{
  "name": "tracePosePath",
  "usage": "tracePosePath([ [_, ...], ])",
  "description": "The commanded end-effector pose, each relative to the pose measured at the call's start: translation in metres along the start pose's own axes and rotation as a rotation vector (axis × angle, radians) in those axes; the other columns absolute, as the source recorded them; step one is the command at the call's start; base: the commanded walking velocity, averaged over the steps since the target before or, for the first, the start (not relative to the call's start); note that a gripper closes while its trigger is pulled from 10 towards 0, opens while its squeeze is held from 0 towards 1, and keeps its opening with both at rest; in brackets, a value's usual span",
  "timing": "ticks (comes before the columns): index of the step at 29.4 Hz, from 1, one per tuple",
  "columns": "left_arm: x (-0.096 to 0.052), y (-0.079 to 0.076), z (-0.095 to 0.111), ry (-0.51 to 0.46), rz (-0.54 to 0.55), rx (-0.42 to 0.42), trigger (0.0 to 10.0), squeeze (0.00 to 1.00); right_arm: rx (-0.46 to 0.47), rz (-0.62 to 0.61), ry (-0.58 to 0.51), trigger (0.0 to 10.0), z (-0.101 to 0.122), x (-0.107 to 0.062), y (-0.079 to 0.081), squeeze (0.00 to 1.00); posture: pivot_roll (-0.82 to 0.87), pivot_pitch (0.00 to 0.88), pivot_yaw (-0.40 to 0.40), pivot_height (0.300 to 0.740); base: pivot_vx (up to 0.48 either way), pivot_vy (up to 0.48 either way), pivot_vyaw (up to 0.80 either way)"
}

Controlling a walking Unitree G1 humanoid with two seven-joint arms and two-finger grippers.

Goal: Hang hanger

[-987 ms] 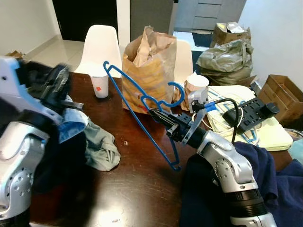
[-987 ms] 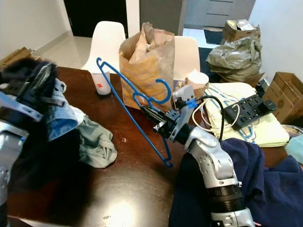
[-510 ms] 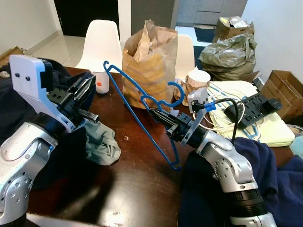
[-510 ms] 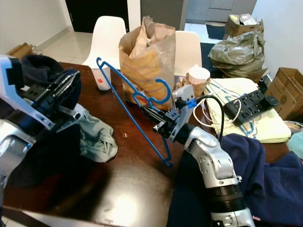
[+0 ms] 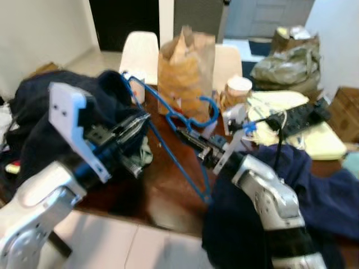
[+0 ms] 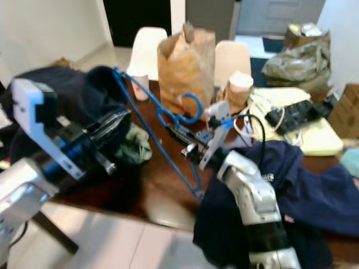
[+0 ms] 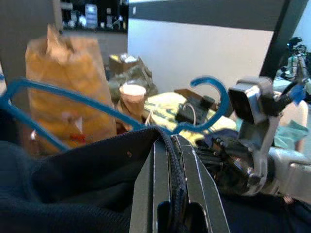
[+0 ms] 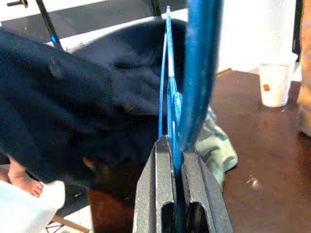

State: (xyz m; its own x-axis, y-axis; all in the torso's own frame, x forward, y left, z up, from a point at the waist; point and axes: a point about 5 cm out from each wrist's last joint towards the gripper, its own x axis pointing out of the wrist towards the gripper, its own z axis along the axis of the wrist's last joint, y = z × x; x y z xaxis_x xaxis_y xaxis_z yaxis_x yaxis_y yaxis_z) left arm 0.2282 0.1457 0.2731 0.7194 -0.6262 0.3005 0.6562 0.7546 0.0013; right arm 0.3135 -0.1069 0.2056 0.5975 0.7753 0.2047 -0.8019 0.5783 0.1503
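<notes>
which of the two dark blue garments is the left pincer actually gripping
The dark blue garment lifted at the table's left end, its edge pinched in the left pincer. The other dark blue garment lies draped under the right arm.

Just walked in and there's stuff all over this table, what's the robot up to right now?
It's getting a garment onto a hanger. The right gripper is shut on the blue hanger, holding it tilted above the dark table. The left gripper is shut on the edge of a dark navy garment, lifted close beside the hanger's far end.
</notes>
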Motion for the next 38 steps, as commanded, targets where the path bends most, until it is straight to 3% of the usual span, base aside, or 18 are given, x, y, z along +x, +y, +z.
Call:
tracePosePath([
  [1, 0.0, 0.0, -0.002, 0.009, -0.006, -0.011, 10.0, 0.0, 0.017, 0.012, -0.012, 10.0, 0.001, 0.0, 0.002, 0.0, -0.03, 0.052, -0.024, 0.74, 0.0, 0.0, 0.0],
  [9, 0.001, -0.001, -0.004, 0.018, -0.015, -0.031, 10.0, 0.0, 0.04, 0.014, -0.032, 10.0, 0.003, 0.0, 0.002, 0.0, -0.02, 0.054, -0.021, 0.74, 0.0, 0.0, 0.0],
  [14, 0.004, -0.012, -0.016, 0.032, -0.061, -0.101, 10.0, 0.0, 0.065, 0.016, -0.051, 10.0, 0.005, -0.001, 0.001, 0.0, -0.03, 0.054, -0.019, 0.74, 0.0, 0.0, 0.0],
  [23, 0.003, -0.015, -0.033, 0.077, -0.061, -0.146, 10.0, 0.0, 0.07, 0.019, -0.052, 10.0, 0.005, -0.002, 0.002, 0.0, -0.03, 0.053, -0.016, 0.74, -0.16, 0.0, 0.0],
  [33, 0.002, -0.012, -0.044, 0.119, -0.034, -0.14, 10.0, 0.0, 0.075, 0.024, -0.045, 10.0, 0.003, -0.001, 0.002, 0.0, -0.02, 0.051, -0.02, 0.74, -0.144, 0.0, 0.0],
  [38, 0.003, -0.012, -0.046, 0.123, -0.038, -0.143, 10.0, 0.0, 0.074, 0.026, -0.042, 10.0, 0.003, 0.0, 0.003, 0.0, -0.03, 0.046, -0.021, 0.74, -0.48, 0.0, 0.0],
])
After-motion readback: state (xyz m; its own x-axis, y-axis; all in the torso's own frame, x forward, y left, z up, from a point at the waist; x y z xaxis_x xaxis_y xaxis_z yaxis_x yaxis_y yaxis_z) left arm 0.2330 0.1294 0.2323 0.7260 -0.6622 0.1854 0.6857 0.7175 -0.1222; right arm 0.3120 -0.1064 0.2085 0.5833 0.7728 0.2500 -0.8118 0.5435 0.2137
